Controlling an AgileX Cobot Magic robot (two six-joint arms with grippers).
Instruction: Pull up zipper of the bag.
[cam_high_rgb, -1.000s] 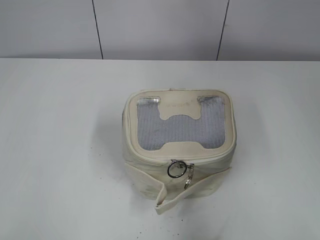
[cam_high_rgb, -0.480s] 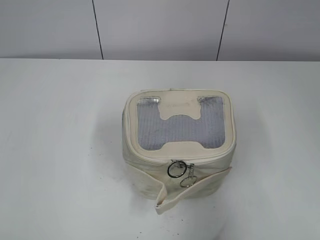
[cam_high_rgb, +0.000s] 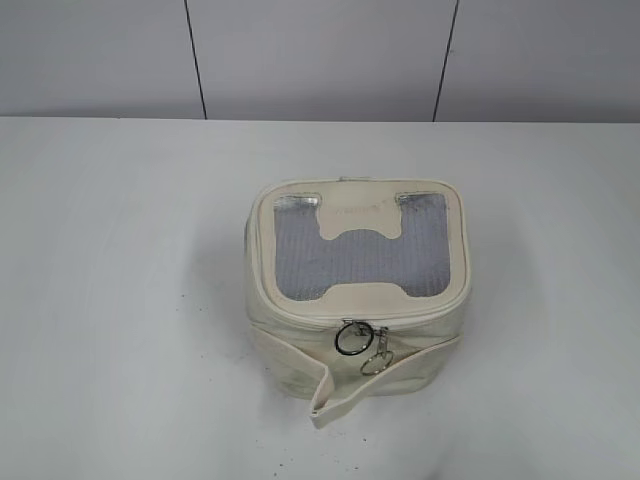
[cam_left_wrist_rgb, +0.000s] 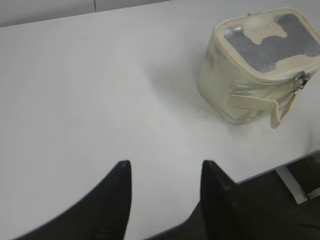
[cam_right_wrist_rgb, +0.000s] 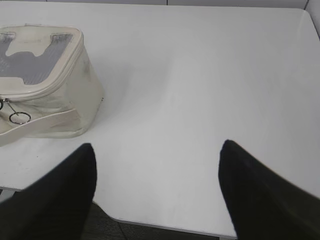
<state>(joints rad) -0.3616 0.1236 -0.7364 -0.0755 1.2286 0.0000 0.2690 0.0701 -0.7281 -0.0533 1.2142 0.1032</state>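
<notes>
The cream boxy bag (cam_high_rgb: 300, 350) stands upright in the middle of the white table, its silvery-grey ribbed lid window facing up. It also shows in the left wrist view (cam_left_wrist_rgb: 220, 85) and the right wrist view (cam_right_wrist_rgb: 60, 105). The zipper (cam_high_rgb: 360, 338) runs round the lid rim, with two silver sliders and ring pulls hanging at the front edge; they also show in the right wrist view (cam_right_wrist_rgb: 19, 118). My left gripper (cam_left_wrist_rgb: 165, 165) is open and empty, far to the left of the bag near the table's front edge. My right gripper (cam_right_wrist_rgb: 157, 147) is open and empty, to the right of the bag.
A flat cream strap (cam_high_rgb: 330, 400) juts out from the bag's front. The white table (cam_high_rgb: 120, 300) ends at a grey panelled wall behind. The table's front edge shows in both wrist views, with dark floor below.
The smaller ring pull has swung slightly at the bag's front. Both my grippers have moved; nothing else has.
</notes>
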